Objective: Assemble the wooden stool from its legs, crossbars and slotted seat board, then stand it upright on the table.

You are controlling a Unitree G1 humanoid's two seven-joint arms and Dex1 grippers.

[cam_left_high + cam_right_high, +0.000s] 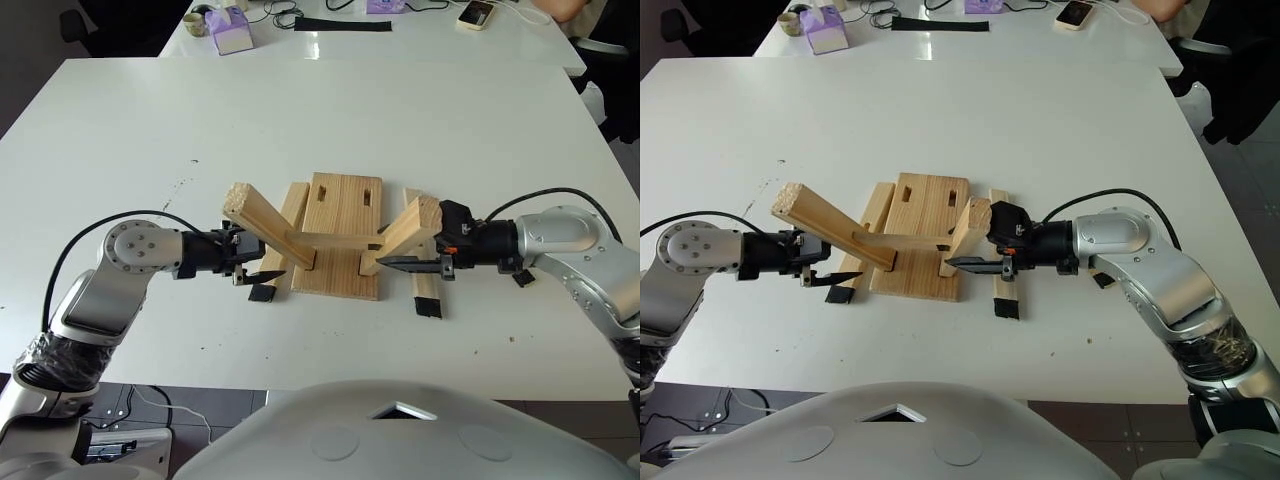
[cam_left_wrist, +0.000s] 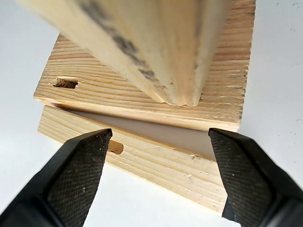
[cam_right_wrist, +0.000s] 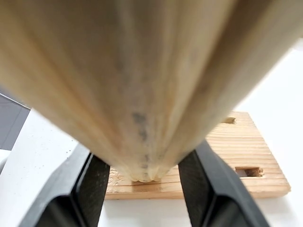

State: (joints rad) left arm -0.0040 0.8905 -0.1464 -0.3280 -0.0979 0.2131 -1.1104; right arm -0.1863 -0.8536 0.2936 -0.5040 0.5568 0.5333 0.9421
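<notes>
**Left eye view:** On a white table (image 1: 400, 120), a flat pale-wood slotted seat board (image 1: 345, 205) lies at centre, with two rectangular slots (image 1: 322, 193) near its far edge. Over it, two pale wooden legs lean outward, joined by a thin wooden crossbar (image 1: 335, 240), their lower ends down at the board's near half. The left gripper (image 1: 262, 270) sits under the left tilted leg (image 1: 255, 220). The right gripper (image 1: 405, 262) meets the right tilted leg (image 1: 410, 230). A left flat leg (image 1: 293, 205) and a right flat leg (image 1: 425, 288) lie just beside the board, each ending in a black end cap (image 1: 262, 293). On a second table (image 1: 400, 40) behind stands a lilac tissue box (image 1: 232, 30), a tissue showing at its top.

**Left wrist view:** The black ridged fingers (image 2: 78, 179) are spread wide. The left tilted leg runs over the gap and touches neither finger. The seat board and the left flat leg lie below.

**Right wrist view:** The black fingers (image 3: 92, 184) press both sides of the right tilted leg, clamping it above the board's slotted end.
</notes>
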